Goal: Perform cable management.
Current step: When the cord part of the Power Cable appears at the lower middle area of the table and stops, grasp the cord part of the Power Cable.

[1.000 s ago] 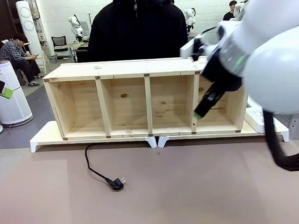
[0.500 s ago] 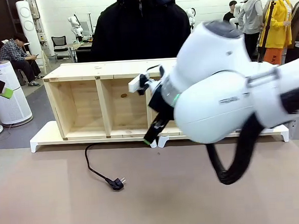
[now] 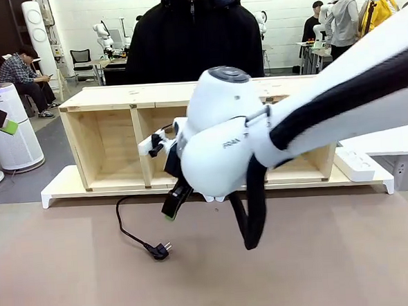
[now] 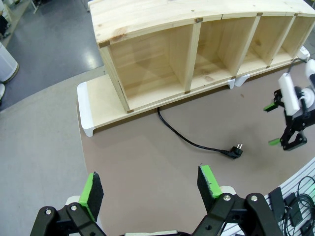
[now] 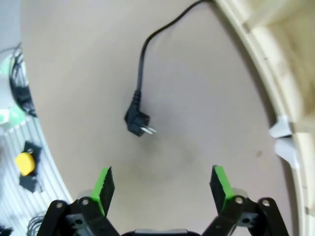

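Note:
The cable (image 3: 128,232) is a thin black cord that comes out from under the wooden shelf (image 3: 166,93) and ends in a round two-pin plug (image 3: 159,251) on the brown table. My right gripper (image 3: 171,209) hangs open just above and right of the plug, touching nothing. In the right wrist view the plug (image 5: 135,120) lies ahead of the open right gripper (image 5: 161,184), with the cable (image 5: 142,54) running off toward the shelf (image 5: 290,73). My left gripper (image 4: 149,186) is open and empty, high over the table's left end, looking down on the cable (image 4: 189,142) and plug (image 4: 235,151).
A person (image 3: 194,42) in a black jacket stands behind the shelf, which has several open compartments and rests on a white-footed board. A white power strip (image 3: 357,163) lies at the shelf's right end. Bare brown table surface surrounds the plug.
My right arm has swept left from the shelf's right end across its front and lowered toward the plug. The cable and the left gripper have not moved.

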You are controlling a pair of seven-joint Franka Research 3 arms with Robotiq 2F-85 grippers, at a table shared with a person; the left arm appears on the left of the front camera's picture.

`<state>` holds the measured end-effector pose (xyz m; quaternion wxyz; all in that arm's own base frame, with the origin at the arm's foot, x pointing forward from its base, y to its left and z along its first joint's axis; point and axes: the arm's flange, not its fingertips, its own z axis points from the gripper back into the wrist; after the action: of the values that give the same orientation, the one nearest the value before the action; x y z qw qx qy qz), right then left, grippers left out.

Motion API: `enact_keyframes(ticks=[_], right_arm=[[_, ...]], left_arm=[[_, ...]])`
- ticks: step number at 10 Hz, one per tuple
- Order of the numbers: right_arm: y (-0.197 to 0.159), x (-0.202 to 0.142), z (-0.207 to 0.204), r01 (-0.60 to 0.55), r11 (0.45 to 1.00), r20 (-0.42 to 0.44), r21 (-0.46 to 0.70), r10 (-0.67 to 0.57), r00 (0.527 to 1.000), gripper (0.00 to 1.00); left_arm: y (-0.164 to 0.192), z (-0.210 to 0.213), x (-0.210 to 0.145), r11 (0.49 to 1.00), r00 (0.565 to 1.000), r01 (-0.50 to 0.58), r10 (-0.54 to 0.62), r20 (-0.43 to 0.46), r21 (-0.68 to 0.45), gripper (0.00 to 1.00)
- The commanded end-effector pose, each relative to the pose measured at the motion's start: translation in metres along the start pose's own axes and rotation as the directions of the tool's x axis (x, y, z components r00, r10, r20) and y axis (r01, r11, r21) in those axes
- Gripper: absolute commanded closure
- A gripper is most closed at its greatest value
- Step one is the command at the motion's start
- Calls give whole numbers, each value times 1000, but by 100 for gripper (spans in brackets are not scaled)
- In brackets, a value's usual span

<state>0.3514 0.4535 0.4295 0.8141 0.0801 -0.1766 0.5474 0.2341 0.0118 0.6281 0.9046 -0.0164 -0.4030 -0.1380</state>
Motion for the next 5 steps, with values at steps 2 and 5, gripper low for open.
enact_keyframes(ticks=[2, 5], right_arm=[[-5, 35, -26, 7, 991, -140, 131, 12, 990, 0], [7, 56, -48, 9, 990, -164, 141, 15, 986, 0]], left_arm=[[1, 0, 1, 1000, 1000, -6, 6, 5, 1, 0], [1, 0, 1, 1000, 1000, -6, 6, 5, 1, 0]])
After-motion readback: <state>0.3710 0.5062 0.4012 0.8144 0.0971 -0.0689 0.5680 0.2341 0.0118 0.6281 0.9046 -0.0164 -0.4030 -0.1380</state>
